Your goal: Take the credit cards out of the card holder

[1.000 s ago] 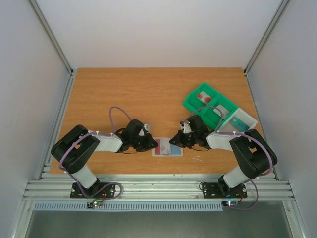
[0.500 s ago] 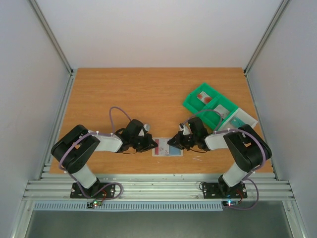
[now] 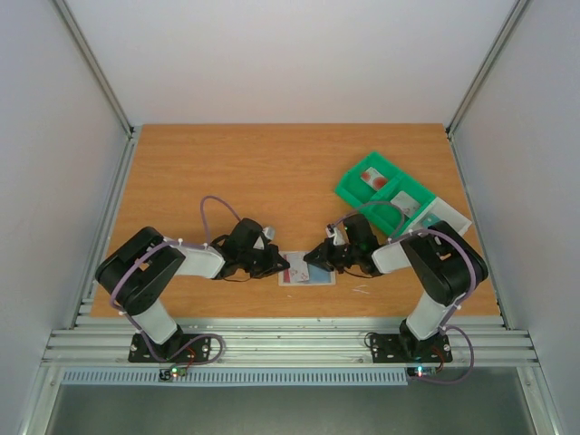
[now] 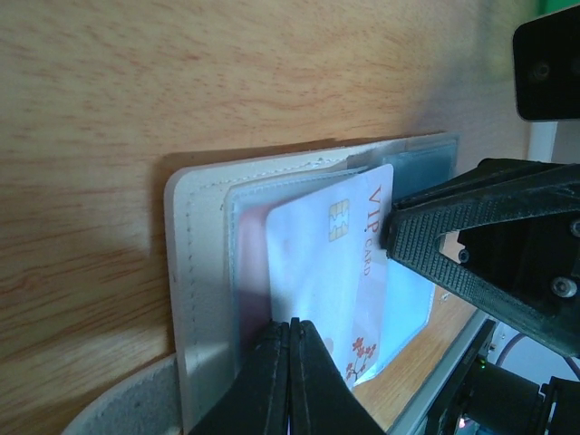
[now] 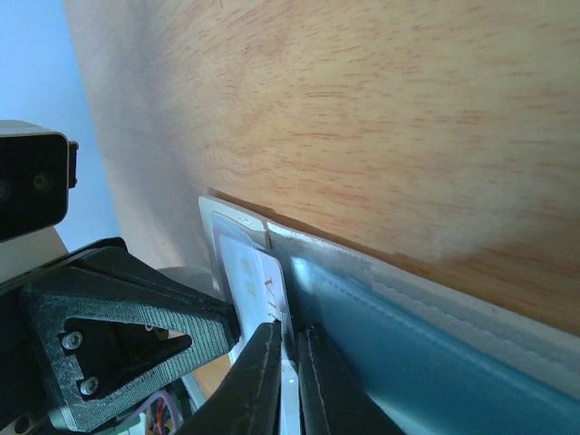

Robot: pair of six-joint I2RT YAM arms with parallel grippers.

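One white card [image 4: 335, 263] sticks partly out of the open holder [image 4: 195, 272], which lies on the table [image 3: 272, 172] near its front edge. Both arms reach in low from either side. Left gripper [image 4: 290, 331] is fully closed, tips on the holder; right gripper [image 5: 290, 344] pinches the card's edge, jaws nearly together.

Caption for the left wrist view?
Left gripper, shut, over the open card holder; right gripper nips the VIP card.

card holder [image 3: 306, 269]: pale beige, open, flat on the table, front-left of the green tray [image 3: 347, 193]
credit cards [image 4: 335, 263]: white chip card slanting out of its sleeve; reddish and blue ones tucked in
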